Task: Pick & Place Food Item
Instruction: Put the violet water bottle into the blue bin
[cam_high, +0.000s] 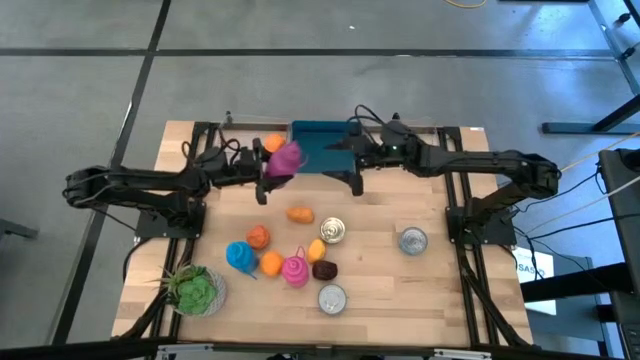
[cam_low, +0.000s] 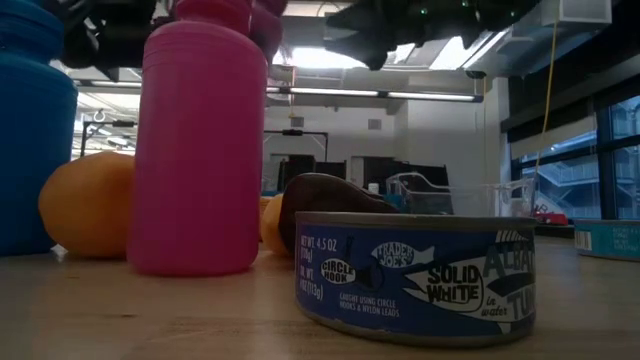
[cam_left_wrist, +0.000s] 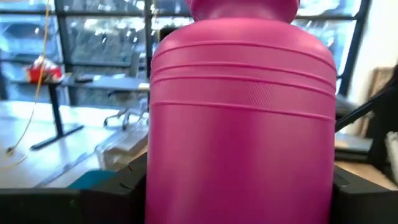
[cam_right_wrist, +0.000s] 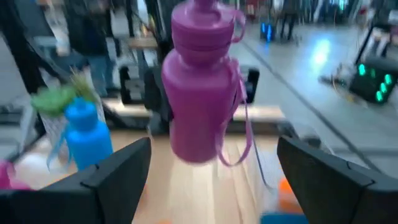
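Note:
A magenta bottle (cam_high: 286, 157) with a cap and a carry loop hangs above the table's far middle, in front of a blue bin (cam_high: 322, 140). My left gripper (cam_high: 268, 180) reaches in from the table's left and is shut on the bottle. My right gripper (cam_right_wrist: 211, 180) stands open on the bottle's right side, its fingers wide apart and facing the bottle (cam_right_wrist: 202, 93) without touching it. Food items lie lower on the table: orange pieces (cam_high: 300, 214), a brown piece (cam_high: 323, 268) and several cans, such as the can (cam_high: 332, 230). My left gripper pinches the bottle's round body (cam_left_wrist: 242, 155) between its two fingers (cam_left_wrist: 124, 186), one on each side. The fingers come roughly level from the table's left. The bottle stands upright in the hold, cap up, lifted clear of the table.
Near the table's front stand a second pink bottle (cam_high: 295, 270), a blue bottle (cam_high: 240, 256), a tuna can (cam_low: 415, 275) and a green plant (cam_high: 195, 290). Another can (cam_high: 412, 240) sits to the right. The wooden tabletop (cam_high: 470, 300) is bare at the front right.

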